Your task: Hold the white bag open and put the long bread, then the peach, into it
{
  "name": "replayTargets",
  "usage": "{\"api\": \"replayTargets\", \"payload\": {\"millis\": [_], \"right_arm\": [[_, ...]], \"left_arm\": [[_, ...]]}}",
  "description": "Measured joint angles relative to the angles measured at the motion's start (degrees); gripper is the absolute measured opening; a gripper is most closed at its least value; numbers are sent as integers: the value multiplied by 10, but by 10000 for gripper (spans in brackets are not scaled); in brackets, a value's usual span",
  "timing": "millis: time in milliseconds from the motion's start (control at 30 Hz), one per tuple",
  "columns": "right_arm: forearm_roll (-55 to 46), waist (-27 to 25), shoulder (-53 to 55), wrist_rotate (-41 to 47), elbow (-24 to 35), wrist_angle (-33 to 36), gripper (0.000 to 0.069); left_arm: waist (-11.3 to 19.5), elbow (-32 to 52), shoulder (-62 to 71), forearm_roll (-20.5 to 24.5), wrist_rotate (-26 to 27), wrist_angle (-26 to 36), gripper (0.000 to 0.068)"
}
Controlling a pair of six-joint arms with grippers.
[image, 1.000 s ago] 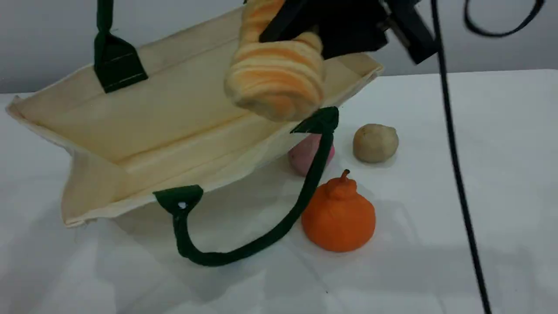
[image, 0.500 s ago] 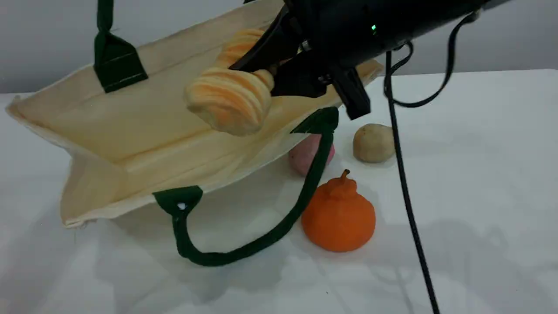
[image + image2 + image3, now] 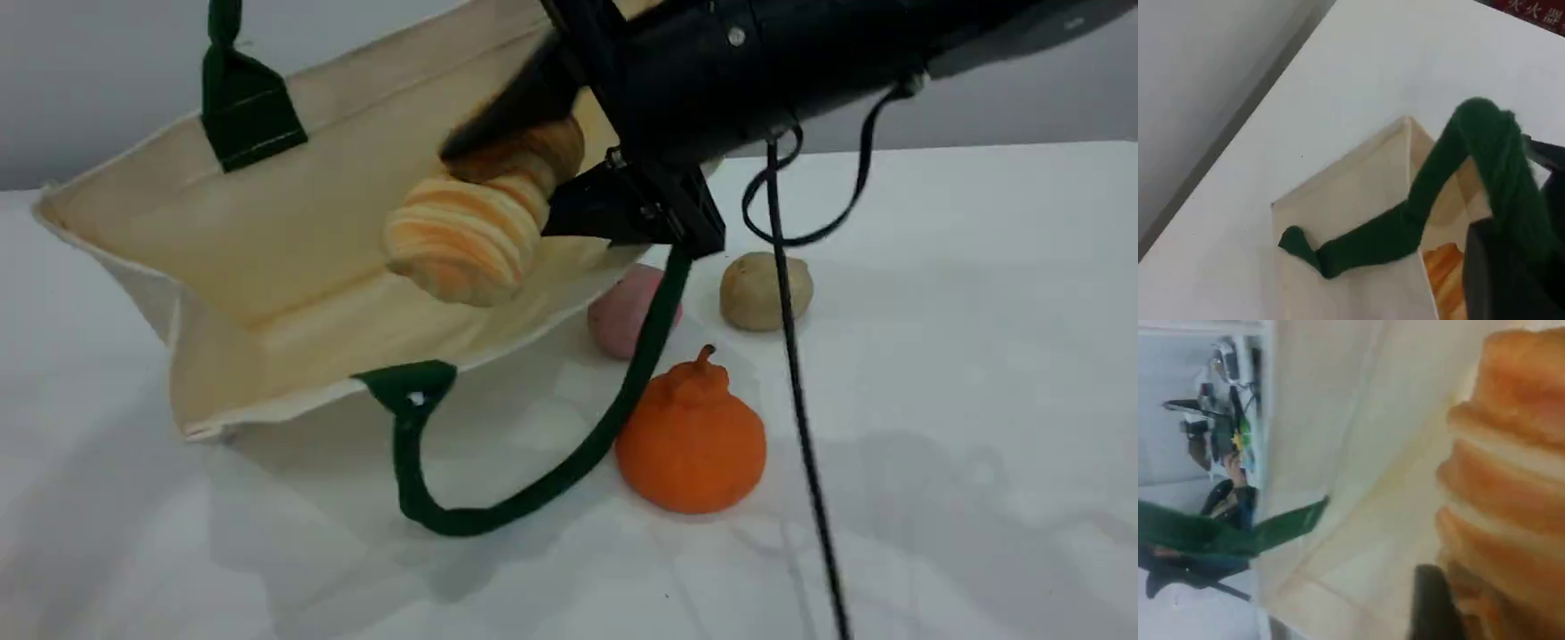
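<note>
Remote station, scene view read near to far.

- Nearest me on the white table (image 3: 978, 356): the bag's lower handle (image 3: 471, 523), a dark green strap, lies slack in a loop on the cloth.
- Just right of that loop sits an orange stemmed fruit (image 3: 692, 444), upright and touching the strap's rising part.
- Behind it is the peach (image 3: 615, 318), on the table outside the bag, close under the bag's near rim. The green strap crosses in front of its right half.
- A beige lump (image 3: 765, 289) rests right of the peach, apart from it.
- The white bag (image 3: 293, 222) lies tilted with its mouth gaping toward me. The near rim is low and the far rim is raised.
- The long bread (image 3: 462, 240) is inside the mouth, its striped end pointing down-left over the bag's inner wall. I cannot see whether that end rests on the cloth.
- The right gripper (image 3: 524, 178) reaches in from the upper right, with one dark finger above the loaf and black housing below it. I cannot tell whether the jaws pinch the loaf or stand clear of it. The right wrist view shows only one fingertip beside the crust.
- Farthest: the upper handle (image 3: 224, 22) runs taut out of the top edge. In the left wrist view this strap drapes over the left gripper (image 3: 1511, 267), whose fingers are closed on it, holding the far rim up.
</note>
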Motion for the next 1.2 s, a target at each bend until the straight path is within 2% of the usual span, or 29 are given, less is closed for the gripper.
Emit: {"api": "replayTargets", "payload": {"millis": [133, 233, 633, 767, 900, 1033, 1200], "right_arm": [[0, 0, -1, 11, -18, 10, 576], [-1, 0, -1, 11, -24, 10, 613], [0, -1, -1, 11, -26, 11, 592], [0, -2, -1, 11, -30, 33, 592], [-1, -18, -2, 7, -56, 83, 592], [-1, -39, -11, 7, -88, 139, 592], [-34, -73, -16, 7, -131, 141, 592]], "left_arm": [[0, 0, 0, -1, 0, 0, 92], [0, 0, 0, -1, 0, 0, 92], [0, 0, 0, 0, 0, 0, 92], [0, 0, 0, 0, 0, 0, 92], [1, 0, 0, 4, 0, 0, 92], [1, 0, -1, 35, -5, 0, 92], [1, 0, -2, 45, -6, 0, 92]]}}
